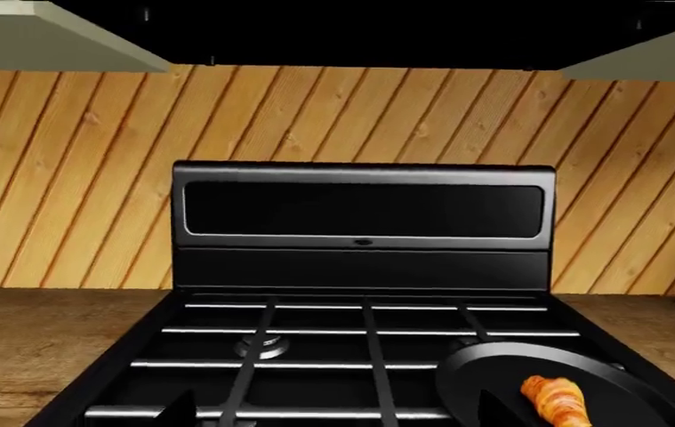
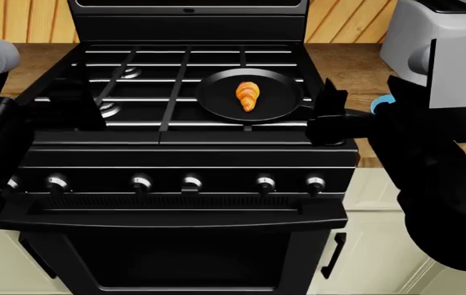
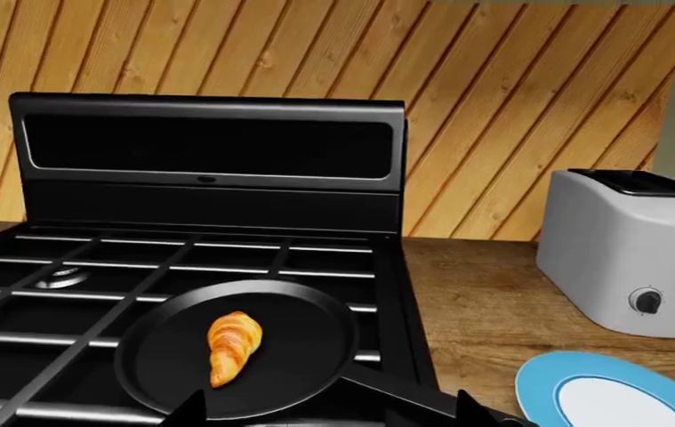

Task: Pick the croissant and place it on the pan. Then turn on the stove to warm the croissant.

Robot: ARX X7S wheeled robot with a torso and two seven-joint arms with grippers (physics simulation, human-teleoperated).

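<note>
The golden croissant point(image 2: 247, 97) lies in the middle of the black pan point(image 2: 216, 98), which rests on the front right burner of the stove point(image 2: 134, 147). It shows in both wrist views too: croissant point(image 3: 234, 345) on the pan point(image 3: 171, 356), and croissant point(image 1: 554, 399) on the pan point(image 1: 492, 374). My right gripper point(image 2: 325, 117) hovers open just right of the pan, over its handle point(image 3: 397, 396), with nothing between the fingers. My left gripper point(image 2: 85, 107) is open and empty above the stove's front left grates. The row of knobs point(image 2: 191, 182) runs along the stove's front.
A grey-white toaster point(image 2: 429, 37) stands on the wooden counter point(image 3: 479, 302) right of the stove, with a blue-rimmed plate point(image 3: 604, 391) in front of it. The stove's raised back panel point(image 1: 361, 213) and the slatted wooden wall lie behind.
</note>
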